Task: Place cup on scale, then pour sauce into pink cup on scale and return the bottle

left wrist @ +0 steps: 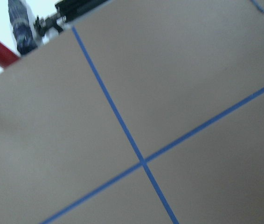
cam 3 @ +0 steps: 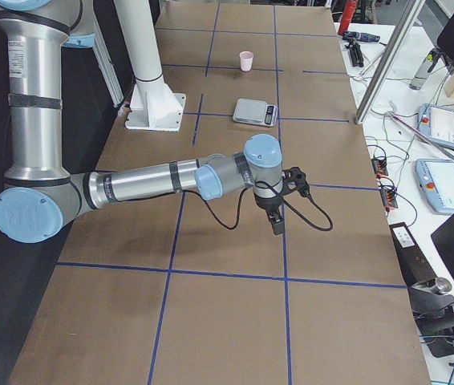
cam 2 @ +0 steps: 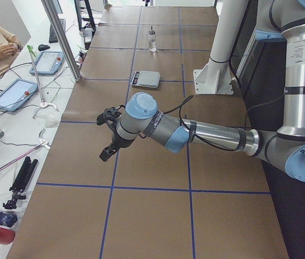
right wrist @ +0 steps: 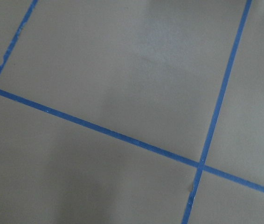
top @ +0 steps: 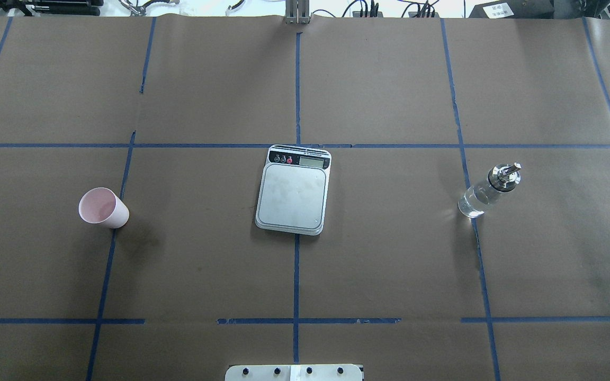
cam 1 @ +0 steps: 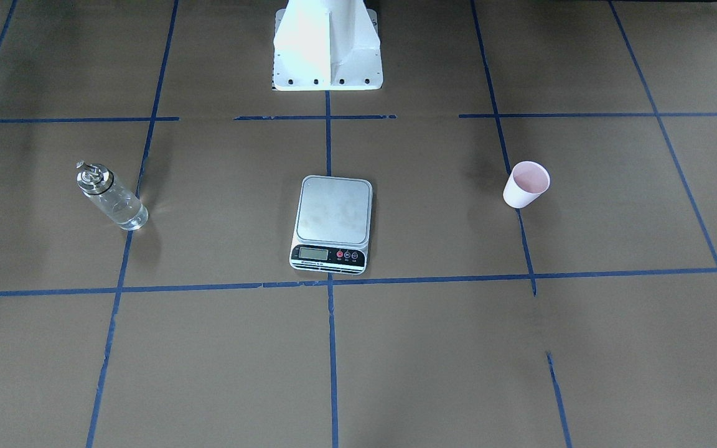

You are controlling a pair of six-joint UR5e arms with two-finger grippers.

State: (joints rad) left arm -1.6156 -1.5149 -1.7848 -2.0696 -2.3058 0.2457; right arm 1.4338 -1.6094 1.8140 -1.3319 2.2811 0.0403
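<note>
The pink cup (cam 1: 526, 185) stands upright on the brown table, also in the overhead view (top: 103, 208), on the robot's left. The scale (cam 1: 333, 214) sits at the centre with its steel platform bare (top: 294, 193). The glass bottle (cam 1: 111, 198) with clear sauce and a silver pourer cap stands on the robot's right (top: 487, 191). The left gripper (cam 2: 105, 154) hangs above the table, beyond the cup's side. The right gripper (cam 3: 277, 224) hangs above the table, beyond the bottle's side. Both show only in the side views, so I cannot tell whether they are open or shut.
The white robot base (cam 1: 327, 50) stands at the table's robot side. Blue tape lines (top: 296, 264) grid the brown table cover. Tablets, cables and tools lie on the side bench (cam 2: 18, 94), where a person sits.
</note>
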